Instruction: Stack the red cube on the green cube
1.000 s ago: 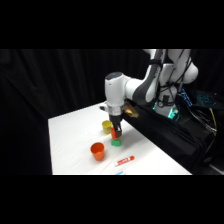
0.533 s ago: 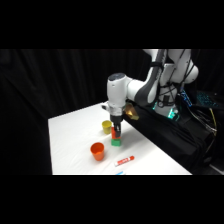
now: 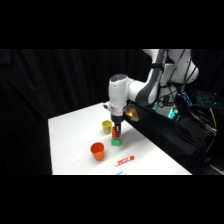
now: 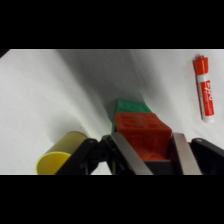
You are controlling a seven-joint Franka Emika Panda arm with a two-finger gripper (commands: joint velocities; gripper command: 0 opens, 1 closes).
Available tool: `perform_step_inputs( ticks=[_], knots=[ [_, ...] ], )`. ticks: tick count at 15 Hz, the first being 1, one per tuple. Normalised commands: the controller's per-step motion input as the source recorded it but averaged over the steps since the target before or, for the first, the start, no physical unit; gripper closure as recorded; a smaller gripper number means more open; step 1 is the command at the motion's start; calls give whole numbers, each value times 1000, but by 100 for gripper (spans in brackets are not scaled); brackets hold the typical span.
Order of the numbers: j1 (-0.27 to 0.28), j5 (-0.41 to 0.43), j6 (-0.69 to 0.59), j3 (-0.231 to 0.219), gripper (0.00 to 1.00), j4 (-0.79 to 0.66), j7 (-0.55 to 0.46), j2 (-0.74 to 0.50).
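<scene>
Holding the red cube (image 4: 141, 131) right over the green cube (image 4: 131, 106), ready to set it down.
Jaws clench the red cube by its sides, keeping it level so its base can meet the green top squarely. The yellow cup (image 3: 106, 126) and marker pen (image 4: 204, 87) lie apart on the worktop (image 3: 75, 135).

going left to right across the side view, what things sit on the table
orange cup → yellow cup → green cube, with the red cube held above it in the hand → red-and-white marker
</scene>
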Motion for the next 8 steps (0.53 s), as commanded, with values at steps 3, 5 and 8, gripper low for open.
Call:
perform_step_inputs(
  ticks=[3, 5, 8],
  knots=[
    [63, -49, 216, -61, 74, -141, 126, -93],
    [63, -29, 226, -57, 74, -114, 86, -66],
    [61, 2, 187, -47, 74, -84, 47, -52]
  ],
)
